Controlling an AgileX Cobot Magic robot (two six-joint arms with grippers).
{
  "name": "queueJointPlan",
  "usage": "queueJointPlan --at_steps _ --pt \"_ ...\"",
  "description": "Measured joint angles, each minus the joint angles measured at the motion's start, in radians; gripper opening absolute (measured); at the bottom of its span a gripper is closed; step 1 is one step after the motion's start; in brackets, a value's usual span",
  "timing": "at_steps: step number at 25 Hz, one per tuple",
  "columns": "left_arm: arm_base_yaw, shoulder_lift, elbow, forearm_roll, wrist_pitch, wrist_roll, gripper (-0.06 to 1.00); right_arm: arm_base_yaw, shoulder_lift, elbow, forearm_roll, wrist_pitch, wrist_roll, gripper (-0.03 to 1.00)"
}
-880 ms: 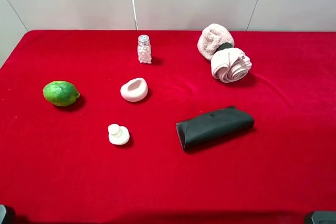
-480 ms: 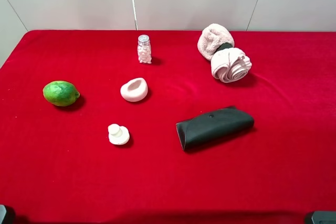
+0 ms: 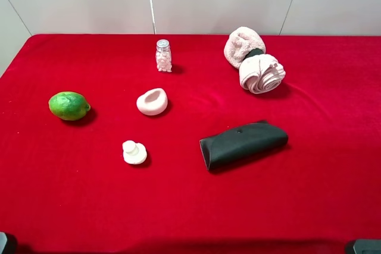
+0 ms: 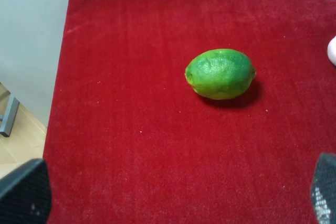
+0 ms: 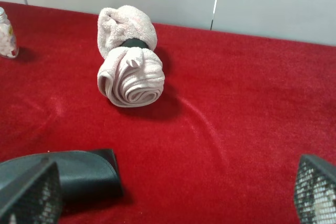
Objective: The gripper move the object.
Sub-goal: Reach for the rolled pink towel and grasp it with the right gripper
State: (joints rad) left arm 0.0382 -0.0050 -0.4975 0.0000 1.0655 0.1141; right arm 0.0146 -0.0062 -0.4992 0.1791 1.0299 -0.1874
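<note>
The left gripper [image 4: 173,195] gapes, facing the lime [image 3: 69,106]. A lidded glass jar [image 3: 163,56] holds whitish pellets. Back right on the red table [image 3: 321,194] lies the towel dumbbell [image 3: 254,60], two pale pink terry rolls cinched black, untouched; the right gripper [image 5: 173,195] gapes too.

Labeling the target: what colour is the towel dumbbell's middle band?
Black band, between pale pink rolls of the towel dumbbell; shows best in right wrist view.
</note>
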Motion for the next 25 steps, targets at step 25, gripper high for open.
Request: queueJointPlan --at_steps 25 --pt "0.0 0.0 0.0 0.0 0.0 0.0 0.97 0.0 0.0 0.0 0.0 0.0 0.0 0.69"
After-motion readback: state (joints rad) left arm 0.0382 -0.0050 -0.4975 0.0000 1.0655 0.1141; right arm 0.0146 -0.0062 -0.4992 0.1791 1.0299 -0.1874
